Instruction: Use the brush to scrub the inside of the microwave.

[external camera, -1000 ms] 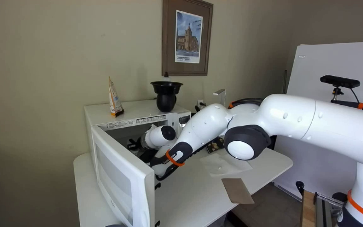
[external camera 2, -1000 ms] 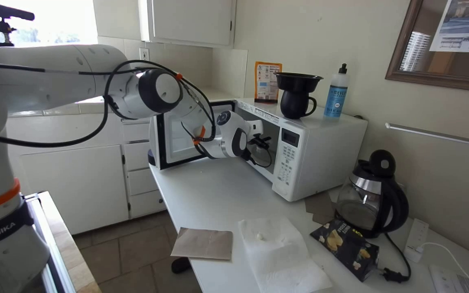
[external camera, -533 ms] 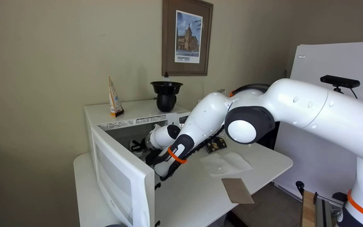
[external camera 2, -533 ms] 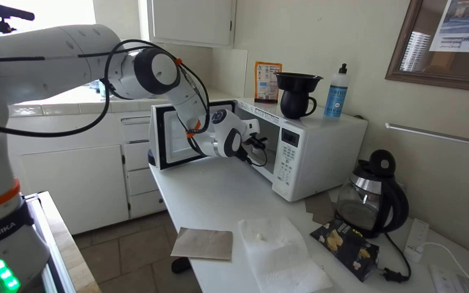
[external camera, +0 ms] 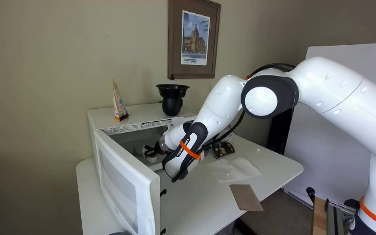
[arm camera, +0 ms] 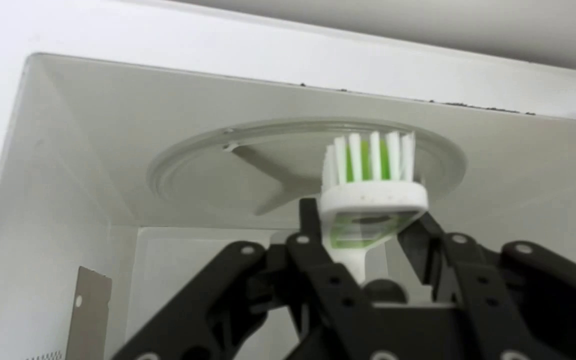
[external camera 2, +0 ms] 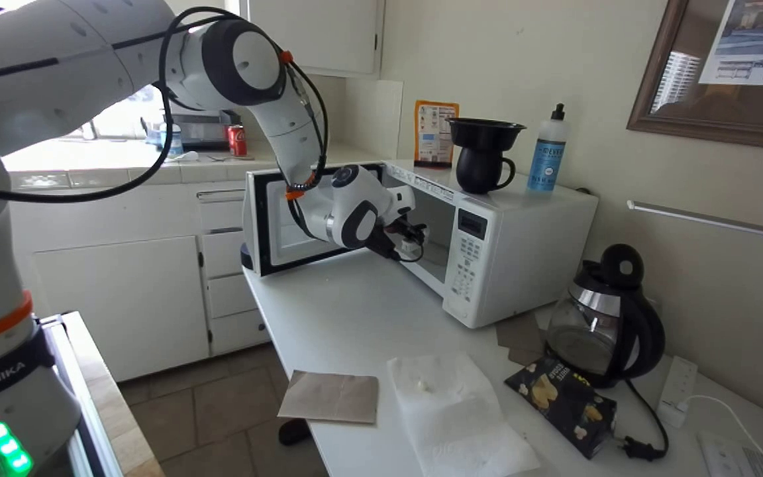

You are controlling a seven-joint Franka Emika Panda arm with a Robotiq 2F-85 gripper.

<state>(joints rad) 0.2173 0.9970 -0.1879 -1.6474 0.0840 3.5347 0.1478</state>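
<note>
The brush (arm camera: pixel 374 197) is white with white and green bristles. My gripper (arm camera: pixel 368 220) is shut on it, with one finger on each side of its head. It also shows in an exterior view (external camera: pixel 152 159), bristles down. The white microwave (external camera 2: pixel 534 245) stands with its door (external camera: pixel 126 189) open. In both exterior views my gripper and the brush are at the mouth of the cavity. In the wrist view the cavity's side wall (arm camera: pixel 68 175) and a round plate (arm camera: pixel 208 170) lie behind the brush. I cannot tell whether the bristles touch anything.
On the microwave are a bag (external camera 2: pixel 436 132), a black bowl (external camera 2: pixel 485 132) on a black mug (external camera 2: pixel 477 169) and a blue soap bottle (external camera 2: pixel 547 162). A kettle (external camera 2: pixel 597 324), a snack bag (external camera 2: pixel 563 404), a paper towel (external camera 2: pixel 454 417) and brown cardboard (external camera 2: pixel 330 396) lie on the table.
The arm's elbow has risen. My gripper, with the brush in it, has drawn back from deeper in the cavity toward its opening. The microwave and door have not moved.
</note>
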